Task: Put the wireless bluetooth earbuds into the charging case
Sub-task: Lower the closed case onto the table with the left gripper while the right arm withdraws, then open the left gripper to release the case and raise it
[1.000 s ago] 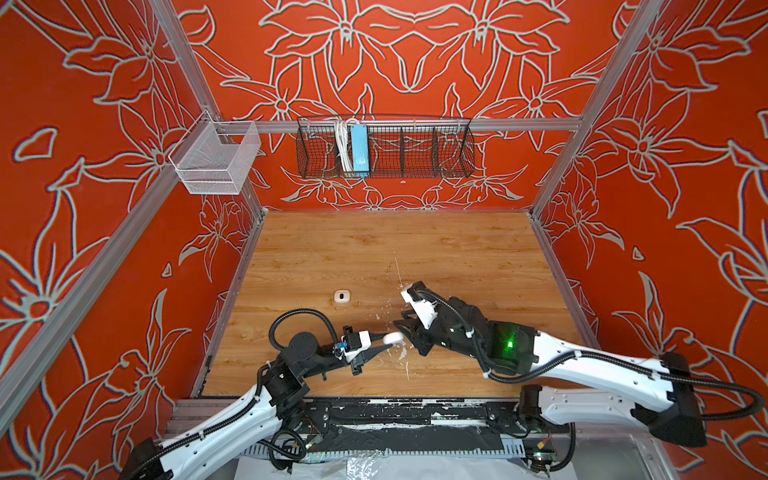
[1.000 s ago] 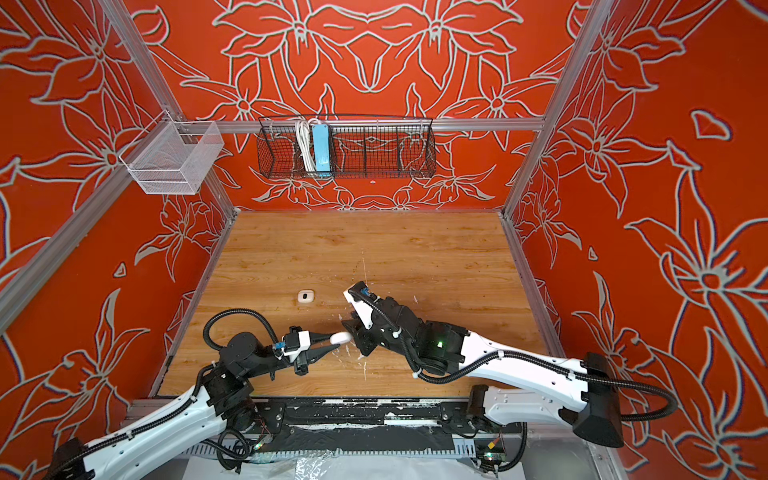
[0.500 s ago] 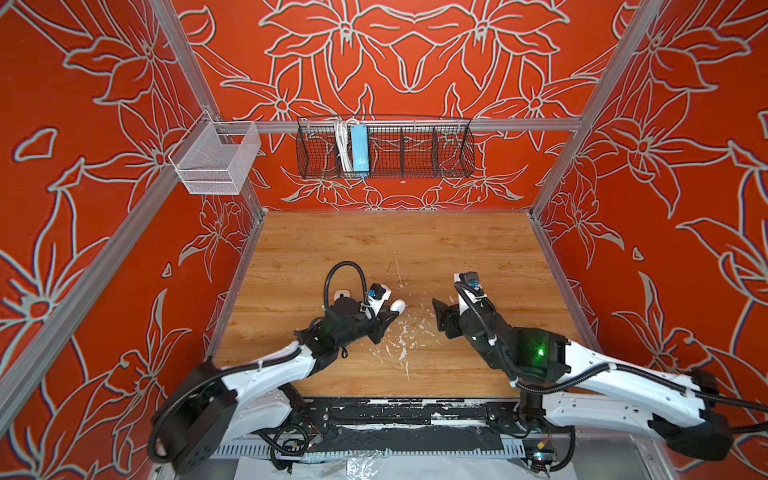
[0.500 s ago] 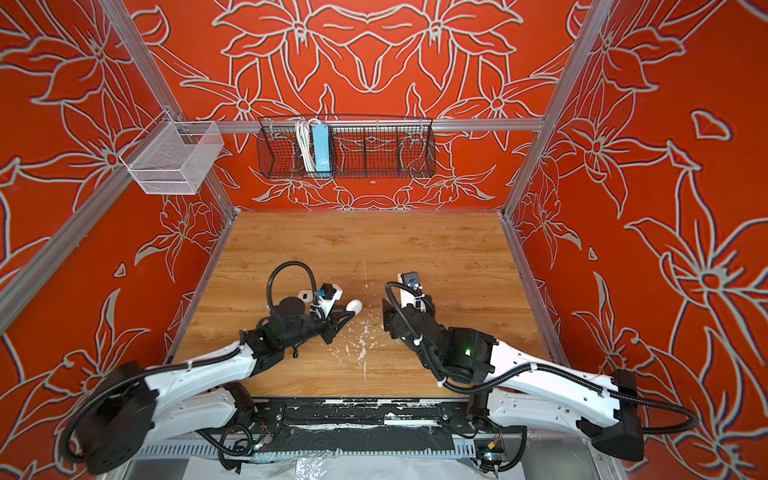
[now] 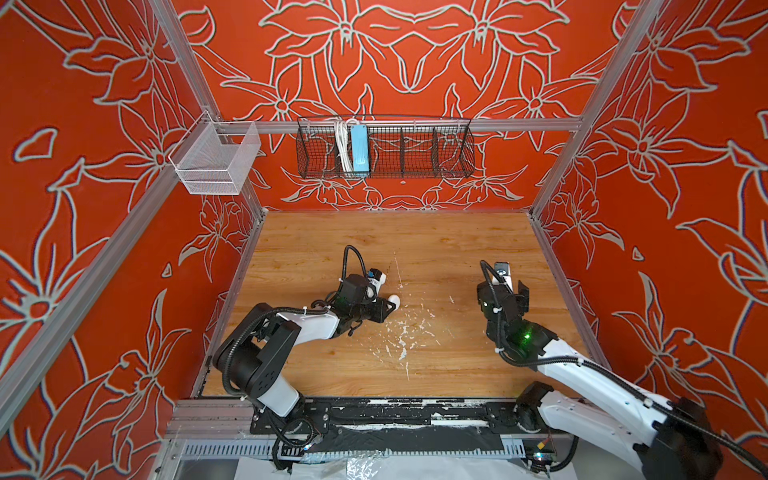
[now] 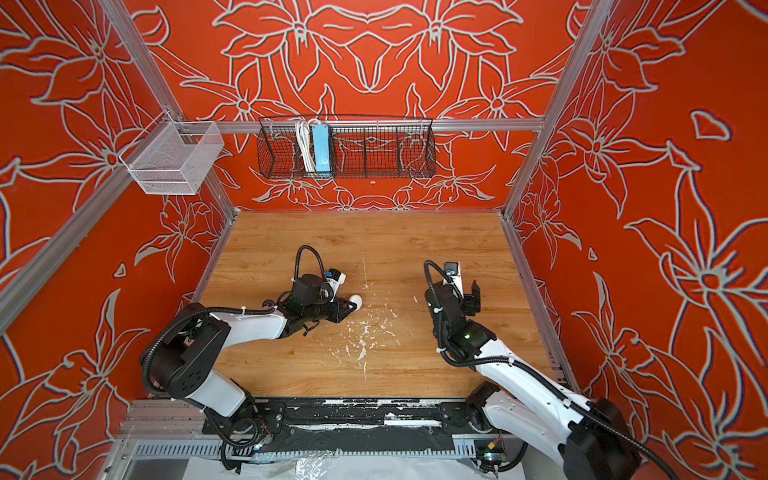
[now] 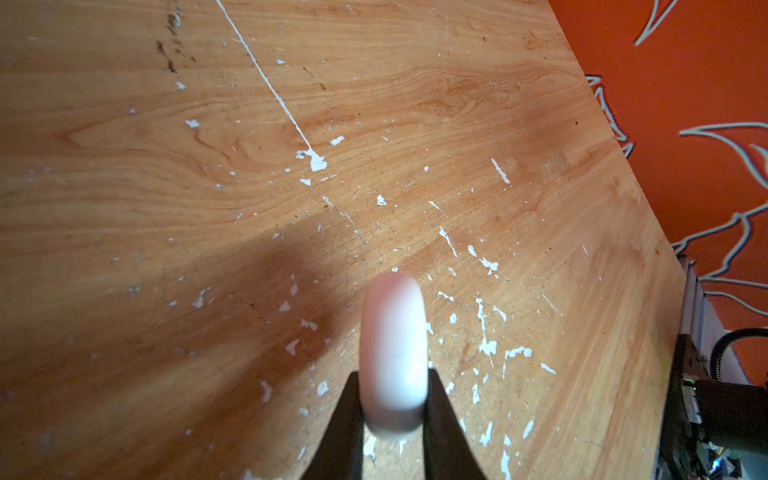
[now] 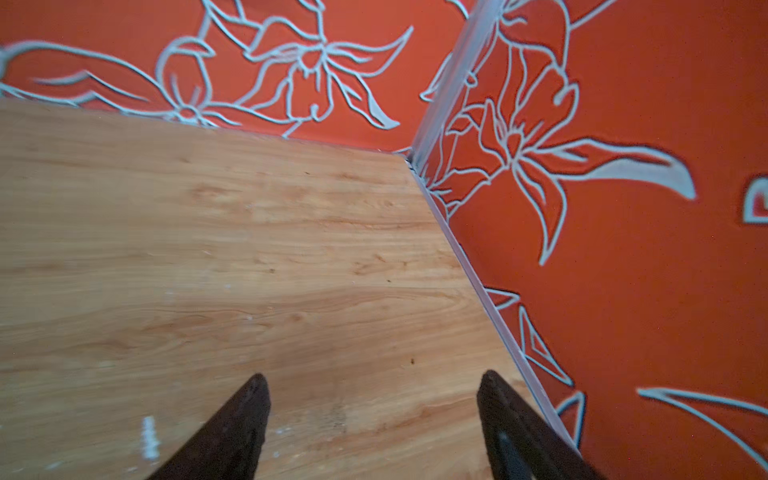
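Charging case (image 7: 392, 332) clamped edge-on in left gripper (image 7: 392, 380), mostly protruding forward

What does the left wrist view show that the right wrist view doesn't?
Left wrist only: the charging case, edge-on and blurred, clamped in the left gripper; white paint flecks and a long scratch on the wood.
Right wrist only: the right gripper, open with nothing between its fingers, and the aluminium corner post.
Both: the wooden table and the red floral wall.
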